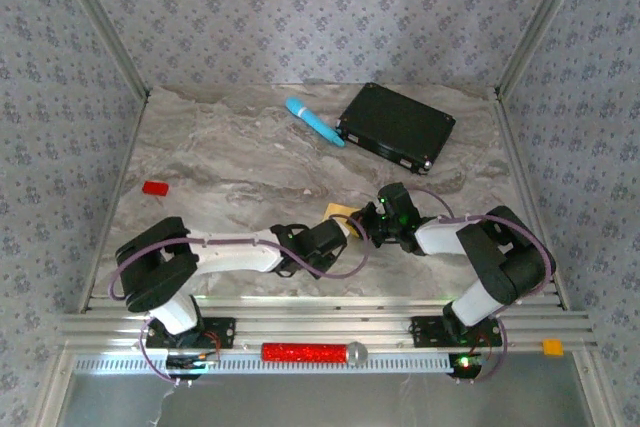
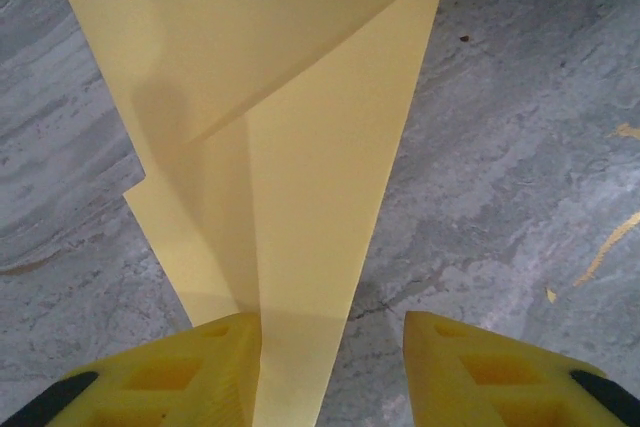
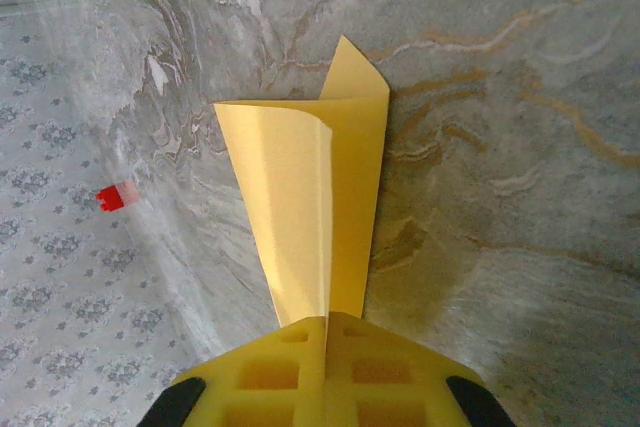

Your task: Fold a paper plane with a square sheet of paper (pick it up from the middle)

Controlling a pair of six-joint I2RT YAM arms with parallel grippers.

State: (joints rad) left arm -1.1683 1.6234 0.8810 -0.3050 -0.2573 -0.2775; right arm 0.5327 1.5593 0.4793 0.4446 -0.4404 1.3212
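The yellow square sheet of paper (image 1: 340,211) is folded into a long, tapering paper plane shape with a centre crease. It is held just above the marble table between the two arms. My right gripper (image 3: 327,325) is shut on the narrow end of the paper (image 3: 310,207), which fans out ahead of it. My left gripper (image 2: 332,337) stands open around the other end. There the paper (image 2: 270,147) lies against the left finger (image 2: 200,367), and the right finger (image 2: 470,362) is clear of it. From above, the two grippers meet at the paper, left (image 1: 350,230) and right (image 1: 366,215).
A black flat box (image 1: 397,125) lies at the back right, with a light-blue cylinder (image 1: 313,121) beside it. A small red block (image 1: 154,187) sits at the left, also seen from the right wrist (image 3: 116,196). A red cylinder (image 1: 305,352) rests on the front rail.
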